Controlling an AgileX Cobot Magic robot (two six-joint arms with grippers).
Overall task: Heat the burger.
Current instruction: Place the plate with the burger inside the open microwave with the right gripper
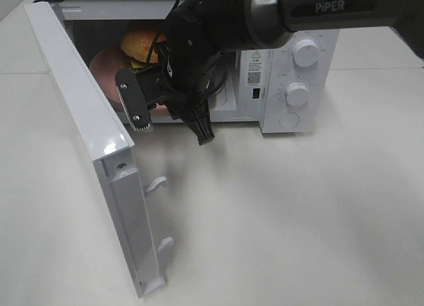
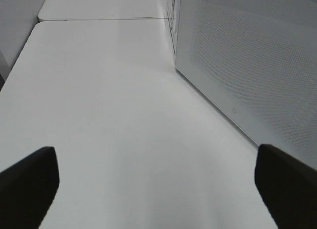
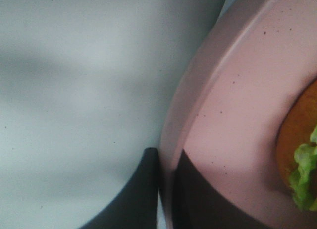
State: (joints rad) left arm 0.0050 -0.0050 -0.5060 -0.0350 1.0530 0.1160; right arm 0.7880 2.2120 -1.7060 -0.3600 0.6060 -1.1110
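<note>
Currently the burger point(image 1: 139, 41) sits inside the microwave point(image 1: 291, 74), on the pink plate point(image 1: 105, 67) that the right pincer is still holding in the cooking cavity. Its yellow-tan bun shows toward the back of the cavity, on the hinge side. The microwave's door point(image 1: 79, 114) stands wide open, swung out over the tabletop point(image 1: 298, 213) on the side away from the control panel, and its two latch hooks point outward. The right arm point(image 1: 265, 14) reaches across the microwave's front and into the opening, and its wrist blocks most of the cavity in the high view. Seen from the right wrist, the right pincer point(image 3: 167, 154) is pressed together on the pink plate's rim: one dark finger point(image 3: 143, 189) lies against the outside of the rim, and the other lies on the plate's upper face. The burger, with a frill of green lettuce, lies farther in on the plate, well apart from those fingers. The left pincer point(image 2: 156, 149) is spread wide and grips nothing. It hangs over bare tabletop beside a perforated white panel point(image 2: 247, 65) of the microwave, and only the dark tips of its fingers point(image 2: 29, 184) show. Two white dials point(image 1: 306, 52) sit one above the other on the microwave's control panel.
</note>
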